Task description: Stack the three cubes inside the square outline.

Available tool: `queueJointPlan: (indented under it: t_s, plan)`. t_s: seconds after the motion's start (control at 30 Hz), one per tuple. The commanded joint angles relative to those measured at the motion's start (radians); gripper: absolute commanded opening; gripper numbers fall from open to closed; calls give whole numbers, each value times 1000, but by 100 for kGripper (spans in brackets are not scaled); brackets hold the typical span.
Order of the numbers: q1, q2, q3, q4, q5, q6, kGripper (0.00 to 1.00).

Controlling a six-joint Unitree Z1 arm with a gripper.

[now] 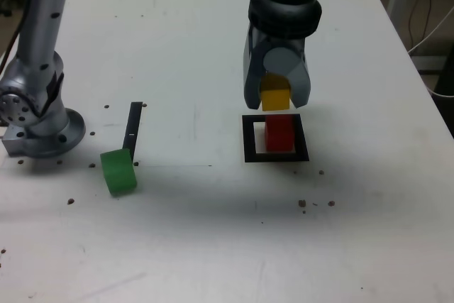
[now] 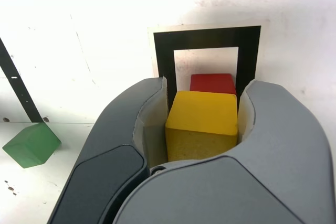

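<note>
Writing/labels: you get no readable text or brand on anything in either view; cube faces plain.
Arm base (image 1: pixel 39 115): far left of the exterior view, grey metal, sits on the white table (image 1: pixel 213 246).
Green cube (image 1: pixel 118 172): left-centre in the exterior view, on the table, turned at an angle, nothing on it or gripping it. Also seen in the wrist view (image 2: pixel 31 144).
Black strip (image 1: pixel 133 131): thin, straight, just behind the green cube; cube's top corner touches or overlaps its near end, can't tell which.
Square outline (image 1: pixel 247 140): right of centre in the exterior view, black frame w/ white middle, flat on the table, well apart from the green cube. Wrist view shows it too (image 2: pixel 205 38).
Outline contents: red cube (image 1: pixel 279 133) stands inside the frame on the white centre; only its top face shows in the wrist view (image 2: pixel 212 83).
Gripper (image 1: pixel 277 97): over the outline, pointing down, jaws clamped on the yellow cube.
Yellow cube (image 1: pixel 275 96): held betw. the two grey fingers, directly above the red cube; can't tell if they touch. Wrist view (image 2: pixel 202 121) shows it snug against both pads.
Table specks: small dark bits scattered, mostly across the middle.
</note>
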Motion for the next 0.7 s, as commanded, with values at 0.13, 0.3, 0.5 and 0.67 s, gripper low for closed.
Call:
queueJointPlan:
  t_s: [0.13, 0.3, 0.5, 0.67]
  plan:
    - [8, 30, 11, -23, -2, 1, 0]
    - [9, 28, 17, -17, -7, 1, 0]
    - [4, 21, 13, 4, -28, 0, 0]
    - [-13, 19, 7, 7, -40, -13, 0]
